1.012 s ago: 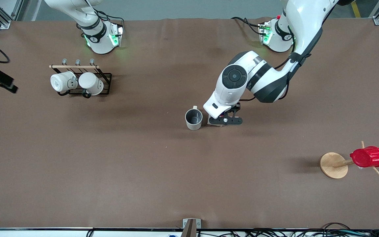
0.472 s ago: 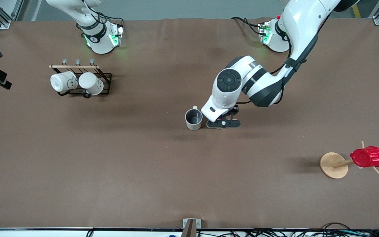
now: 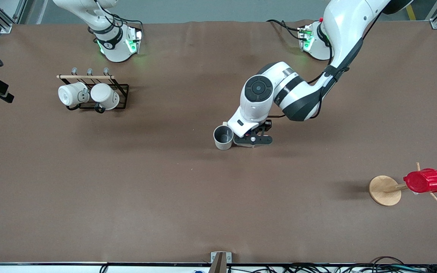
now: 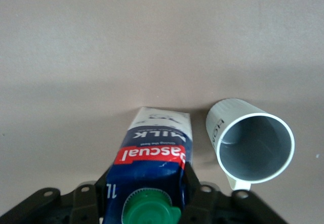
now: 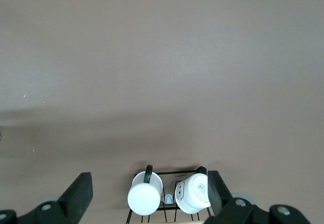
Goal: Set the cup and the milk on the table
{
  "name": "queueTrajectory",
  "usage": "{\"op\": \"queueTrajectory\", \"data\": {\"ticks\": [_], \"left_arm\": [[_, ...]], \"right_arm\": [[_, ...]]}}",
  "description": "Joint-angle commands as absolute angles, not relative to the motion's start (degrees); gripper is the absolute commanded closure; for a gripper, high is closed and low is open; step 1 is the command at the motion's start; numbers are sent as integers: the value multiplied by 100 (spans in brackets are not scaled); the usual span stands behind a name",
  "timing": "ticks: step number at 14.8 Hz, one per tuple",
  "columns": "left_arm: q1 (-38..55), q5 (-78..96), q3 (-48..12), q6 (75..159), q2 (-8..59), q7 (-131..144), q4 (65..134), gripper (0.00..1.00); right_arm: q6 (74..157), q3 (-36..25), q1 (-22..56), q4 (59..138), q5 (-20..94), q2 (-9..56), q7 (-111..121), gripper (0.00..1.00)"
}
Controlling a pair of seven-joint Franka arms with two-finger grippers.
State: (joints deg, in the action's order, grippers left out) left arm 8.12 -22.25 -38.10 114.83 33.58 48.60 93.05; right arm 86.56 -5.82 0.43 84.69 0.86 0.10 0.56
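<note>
Left gripper [image 4: 147, 204] clamped the milk [image 4: 152, 158] just beside the upright cup [image 3: 223, 137] on the bench [image 3: 127, 189]; right gripper [image 5: 147, 193], spread wide, waited above the mug rack [image 5: 169, 196].

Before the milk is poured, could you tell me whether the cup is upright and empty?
Upright and empty. The cup stands on the table with its mouth up, and the left wrist view shows only its bare grey inside.

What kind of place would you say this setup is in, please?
Most likely a robotics lab bench rather than a kitchen: two arms are mounted on a brown table, cables trail along its edge, and props are staged on it, namely the cup, the milk in the left tool, and a mug rack.
</note>
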Motion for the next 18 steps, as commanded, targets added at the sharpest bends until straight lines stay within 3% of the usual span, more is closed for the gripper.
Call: {"op": "queueTrajectory", "data": {"ticks": [1,8,18], "left_arm": [[835,-2531,-3876,11224,3393,4939,9141,0],[738,-2138,-3526,11162,2471,4914,8991,0],[747,228,-1057,10644,573,1225,9360,0]], "right_arm": [[8596,-527,-26,8411,88,9,53,0],[8569,-527,-44,8420,88,18,70,0],[8569,-527,-44,8420,88,18,79,0]]}}
